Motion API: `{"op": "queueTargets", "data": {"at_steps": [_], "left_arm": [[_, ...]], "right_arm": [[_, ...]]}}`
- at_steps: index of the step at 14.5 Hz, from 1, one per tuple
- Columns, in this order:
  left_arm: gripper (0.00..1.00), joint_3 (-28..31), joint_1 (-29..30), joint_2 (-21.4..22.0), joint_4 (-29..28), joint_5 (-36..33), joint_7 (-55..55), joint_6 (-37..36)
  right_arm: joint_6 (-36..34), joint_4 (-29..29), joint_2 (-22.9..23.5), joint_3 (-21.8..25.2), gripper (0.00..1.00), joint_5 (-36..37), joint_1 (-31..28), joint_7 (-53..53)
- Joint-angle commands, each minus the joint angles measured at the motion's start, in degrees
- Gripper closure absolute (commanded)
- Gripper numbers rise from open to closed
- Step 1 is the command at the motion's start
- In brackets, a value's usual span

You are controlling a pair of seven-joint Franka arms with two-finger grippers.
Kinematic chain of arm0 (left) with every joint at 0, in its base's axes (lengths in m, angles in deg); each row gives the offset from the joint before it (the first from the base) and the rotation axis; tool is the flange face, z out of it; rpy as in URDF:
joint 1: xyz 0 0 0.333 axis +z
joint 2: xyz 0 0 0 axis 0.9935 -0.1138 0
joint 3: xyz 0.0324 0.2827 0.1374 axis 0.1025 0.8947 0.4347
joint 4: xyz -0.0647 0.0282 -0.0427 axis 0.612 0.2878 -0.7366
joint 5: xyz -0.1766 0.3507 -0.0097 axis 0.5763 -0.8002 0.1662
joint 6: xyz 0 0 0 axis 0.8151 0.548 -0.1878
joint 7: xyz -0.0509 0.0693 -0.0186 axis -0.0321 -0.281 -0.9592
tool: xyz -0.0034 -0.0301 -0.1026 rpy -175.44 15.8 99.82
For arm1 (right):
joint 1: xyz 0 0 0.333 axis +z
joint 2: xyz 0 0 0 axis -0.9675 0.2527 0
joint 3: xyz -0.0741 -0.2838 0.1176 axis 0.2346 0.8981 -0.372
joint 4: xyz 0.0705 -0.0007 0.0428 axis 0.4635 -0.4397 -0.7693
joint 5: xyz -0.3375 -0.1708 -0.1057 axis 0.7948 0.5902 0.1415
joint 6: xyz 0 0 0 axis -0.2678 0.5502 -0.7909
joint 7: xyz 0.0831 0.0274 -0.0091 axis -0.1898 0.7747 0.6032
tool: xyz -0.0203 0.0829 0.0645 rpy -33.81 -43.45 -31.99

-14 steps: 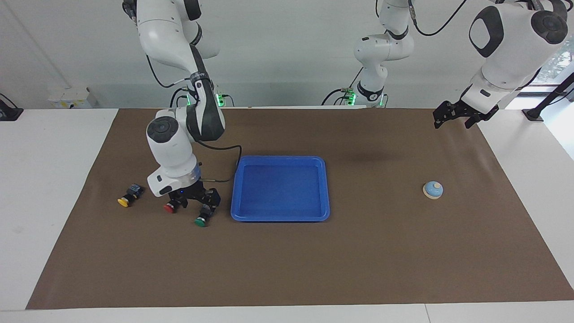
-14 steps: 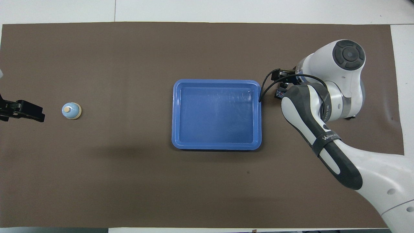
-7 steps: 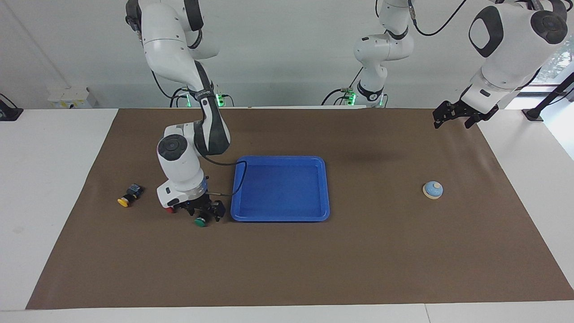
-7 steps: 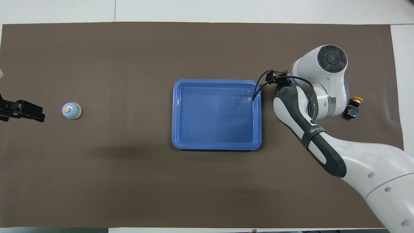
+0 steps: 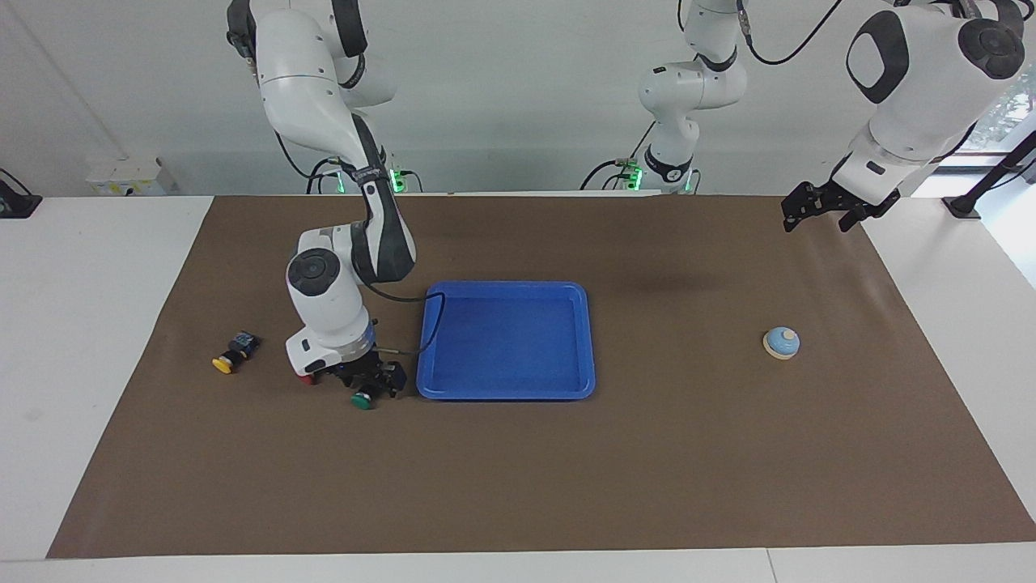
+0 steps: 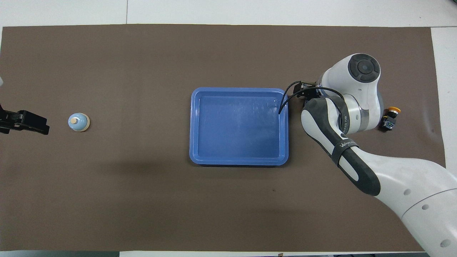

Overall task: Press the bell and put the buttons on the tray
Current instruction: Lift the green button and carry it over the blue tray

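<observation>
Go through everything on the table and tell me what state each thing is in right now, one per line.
Tray: empty.
Bell: upright on the mat, untouched.
Yellow button: lying on its side on the mat.
Red button: on the mat, mostly hidden by the right arm.
Green button: on the mat between the fingers of the right claw.
Left claw: open, raised, waiting.

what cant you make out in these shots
- Overhead view: the green button and the red button are hidden under the right arm.
- Facing view: the wrist covers most of the red button.
- Either view: whether the right gripper touches the green button yet.
- Overhead view: the left gripper is cut off by the edge.
</observation>
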Motion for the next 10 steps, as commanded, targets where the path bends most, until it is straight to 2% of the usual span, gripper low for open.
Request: {"op": "queueTargets", "data": {"at_steps": [1,2,3,7,10], "left_arm": [[0.00,0.15,-0.10,1.03,-0.79,-0.46,-0.26,0.08],[0.00,0.15,-0.10,1.12,-0.79,-0.46,-0.26,0.08],[0.00,0.15,-0.10,1.12,-0.79,-0.46,-0.26,0.08],[0.00,0.15,-0.10,1.12,-0.79,-0.46,-0.26,0.08],[0.00,0.15,-0.10,1.12,-0.79,-0.46,-0.26,0.08]], "right_arm": [[-0.96,-1.33,-1.08,-0.15,0.62,-0.98,-0.21,0.99],[-1.48,-1.42,-1.25,-0.15,0.90,-1.33,-0.21,1.08],[-2.10,-1.33,-1.25,-0.24,1.00,-1.42,-0.12,2.21],[-5.51,1.55,-1.25,-0.24,1.00,-1.33,-0.12,1.44],[-20.07,14.79,0.40,-3.04,1.00,-1.42,-0.12,0.55]]}}
